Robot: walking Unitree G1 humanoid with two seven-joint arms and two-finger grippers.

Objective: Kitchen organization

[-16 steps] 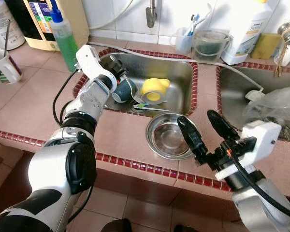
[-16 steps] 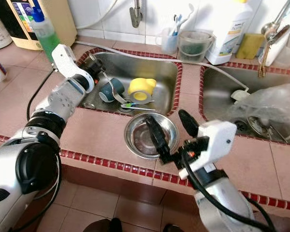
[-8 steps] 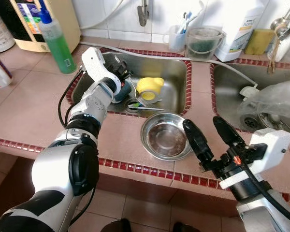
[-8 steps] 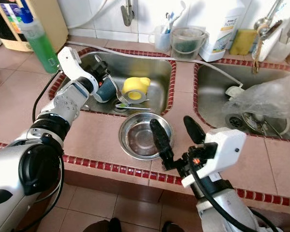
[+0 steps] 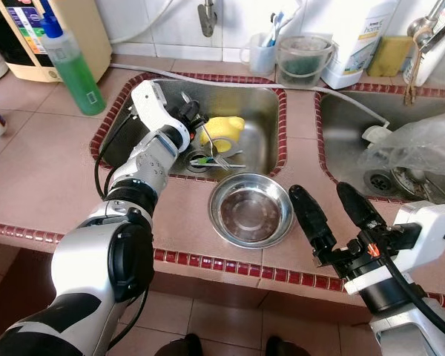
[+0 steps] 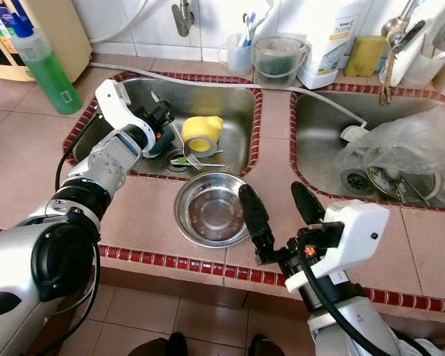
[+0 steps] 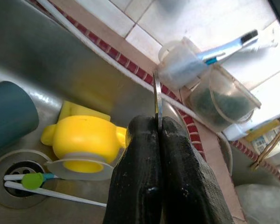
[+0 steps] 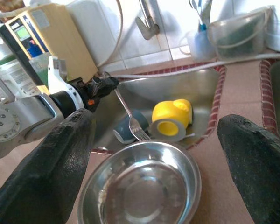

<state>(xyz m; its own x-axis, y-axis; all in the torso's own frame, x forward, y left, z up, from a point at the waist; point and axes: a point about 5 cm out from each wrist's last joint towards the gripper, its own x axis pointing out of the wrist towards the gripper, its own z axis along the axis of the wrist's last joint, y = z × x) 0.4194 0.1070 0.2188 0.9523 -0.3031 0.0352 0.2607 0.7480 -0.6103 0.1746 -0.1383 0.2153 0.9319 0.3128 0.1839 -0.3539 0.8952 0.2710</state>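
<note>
Midway through clearing the sink, by the look of it: left gripper clamped on a fork, lifted over the basin at upper centre of the head views. Seen from the left wrist, black fingertips pressed flat together with the thin metal handle pinched edge-on between them and rising out past the tips. Seen from the right wrist, tines hanging down towards the teal cup lying on its side in the basin, apparently clear of it.

Just beside the fork, a yellow cup tipped on its side, and two toothbrush-like items across the drain below it. Lower centre of the head views, a steel bowl resting on the tiled counter in front of the sink. Lower right, right gripper spread wide and carrying nothing, poised just right of the bowl's rim, apart from it.

Probable next move: carrying the fork out over the sink's red-tiled edge to a resting place, perhaps the bowl or the holders along the back wall; not certain which. Called for: a steady wrist, since the grip sits partway along the handle and the long tined end could swing or snag the cups on the way out.
</note>
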